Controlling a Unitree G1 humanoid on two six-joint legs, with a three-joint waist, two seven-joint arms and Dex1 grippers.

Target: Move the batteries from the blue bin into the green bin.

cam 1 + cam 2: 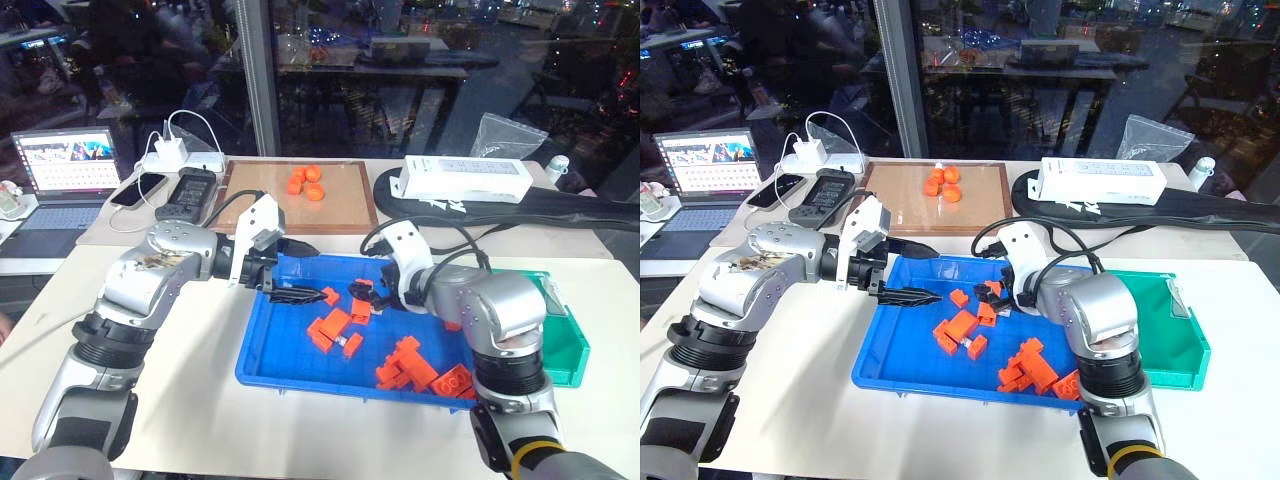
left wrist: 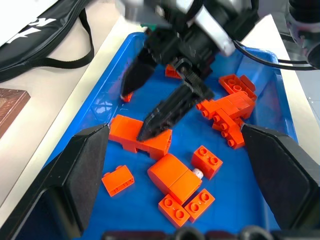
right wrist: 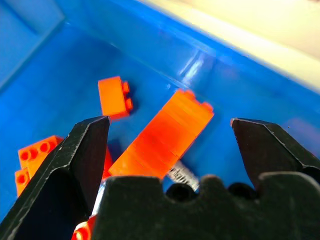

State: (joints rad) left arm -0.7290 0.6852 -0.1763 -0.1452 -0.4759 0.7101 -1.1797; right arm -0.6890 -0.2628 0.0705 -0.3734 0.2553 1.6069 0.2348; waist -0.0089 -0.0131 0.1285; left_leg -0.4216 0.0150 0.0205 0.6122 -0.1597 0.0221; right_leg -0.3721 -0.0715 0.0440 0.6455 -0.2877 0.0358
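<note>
Over the blue bin [image 1: 262,362] both of our grippers hang with their fingers spread and nothing between them. Our left gripper [image 1: 912,272] reaches in from the bin's far-left corner, pointing across toward the right gripper; one black finger sits above the rim, the other lies low over the blue floor. Our right gripper [image 1: 362,292] comes in from the opposite side, its fingers angled down into the middle of the bin, so the two sets of tips face each other and stand near, though apart.

Between the right gripper's spread fingers, in the right wrist view, lies a long orange block [image 3: 162,135] slanted across the floor, and just under its near end a small silvery battery [image 3: 180,175] peeks out, close to the base of the fingers. In the left wrist view the same kind of silvery end [image 2: 198,173] shows touching a squarish orange block [image 2: 174,172], just below the right gripper's fingertips [image 2: 150,127] and between our left gripper's two pads. More orange blocks [image 1: 412,365] lie scattered beyond it, toward the bin's near-right corner.

Beside the right arm, touching the blue bin's right end, stands the green bin [image 1: 1185,345]; we cannot tell whether any battery lies in it.
</note>
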